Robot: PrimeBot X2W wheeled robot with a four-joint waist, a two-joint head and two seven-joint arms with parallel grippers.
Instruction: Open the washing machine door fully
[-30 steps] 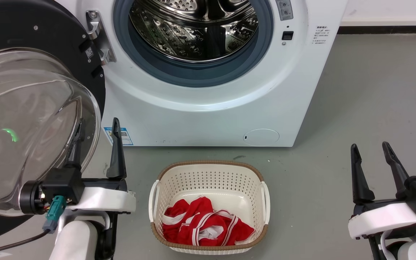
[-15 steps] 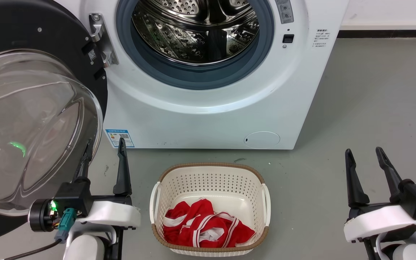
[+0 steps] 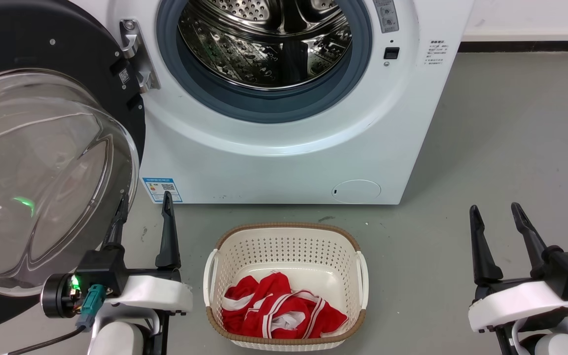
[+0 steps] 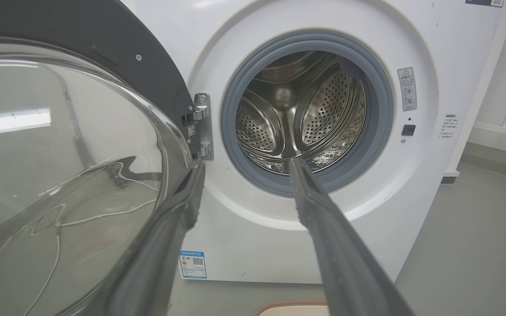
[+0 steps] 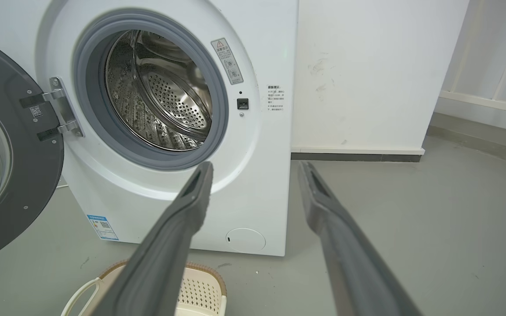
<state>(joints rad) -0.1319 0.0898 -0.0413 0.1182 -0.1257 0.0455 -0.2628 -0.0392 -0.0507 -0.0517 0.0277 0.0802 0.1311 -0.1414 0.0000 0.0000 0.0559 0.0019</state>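
The washing machine door [image 3: 42, 44] is swung out to the left on its hinge [image 3: 136, 54]. Its inner face and glass bowl [image 3: 42, 172] are turned toward the head camera, and the steel drum [image 3: 264, 39] of the washing machine [image 3: 274, 162] is left wholly uncovered. Against one second ago, the left gripper [image 3: 145, 197] is found lower in the head view, where its fingers had reached higher alongside the bowl. A slight shift of the whole picture is noted too, so some of this is camera motion, but the gripper's drop is larger than the scene's. Over the last half second almost no change is seen, and the door's place against the machine is unchanged. The left gripper's fingers are spread wide with nothing between them. In the left wrist view one finger's tip lies just beside the bowl's edge, and contact cannot be told. The right gripper [image 3: 493, 207] is held low at the right, well apart from the machine, also spread wide and empty, and is barely moved. A white laundry basket [image 3: 289, 226] with a red garment [image 3: 274, 305] sits on the floor in front of the machine, between the two arms. The opening is judged done or nearly so, with the left arm backed off after the push. Whether the hinge is at its stop cannot be told.
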